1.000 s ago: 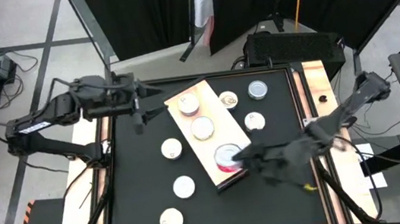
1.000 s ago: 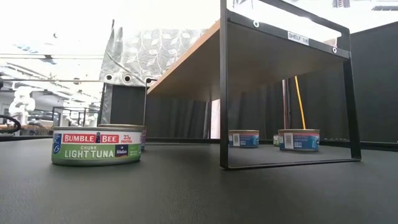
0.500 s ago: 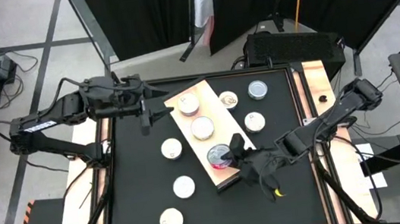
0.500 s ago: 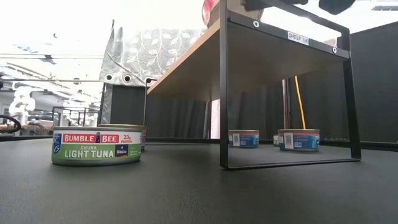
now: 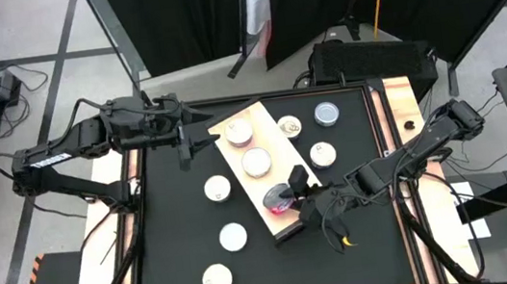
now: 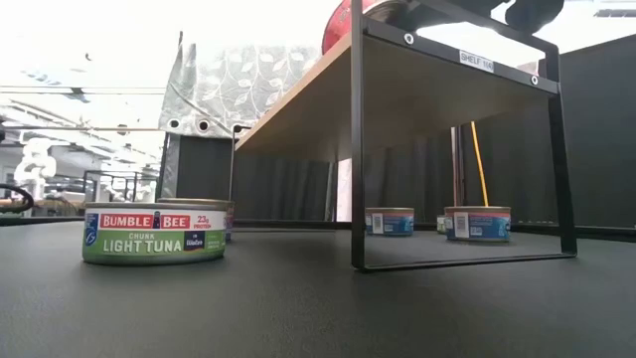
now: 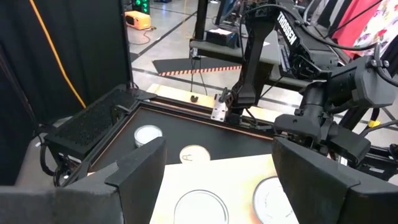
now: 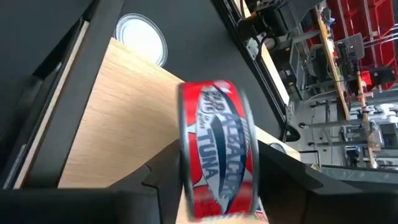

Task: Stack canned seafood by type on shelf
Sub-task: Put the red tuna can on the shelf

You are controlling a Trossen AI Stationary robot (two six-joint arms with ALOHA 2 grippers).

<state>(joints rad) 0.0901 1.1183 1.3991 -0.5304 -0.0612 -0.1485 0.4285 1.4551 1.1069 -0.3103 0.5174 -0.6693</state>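
High view: the right gripper point(image 5: 297, 195) pinches a red-labelled tin point(image 5: 280, 200) over the pale wooden shelf point(image 5: 234, 144). Low view: green tuna can point(image 6: 154, 234) on the black table point(image 6: 298, 308). Left gripper point(image 7: 211, 174) spread near the shelf's far end. Right wrist view: glossy round tin point(image 8: 214, 146) held roughly upright.

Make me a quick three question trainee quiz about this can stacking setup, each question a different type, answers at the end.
1. True or false: the right gripper holds a red tin over the shelf.
2. Multiple choice: the left gripper is (A) by the shelf's far end, fingers open and empty, (B) carrying a tin, (C) out of sight.
3. Fill in: in the low view, the green-labelled tin reads "Light ____".

Key: 1 true; 2 A; 3 Tuna.
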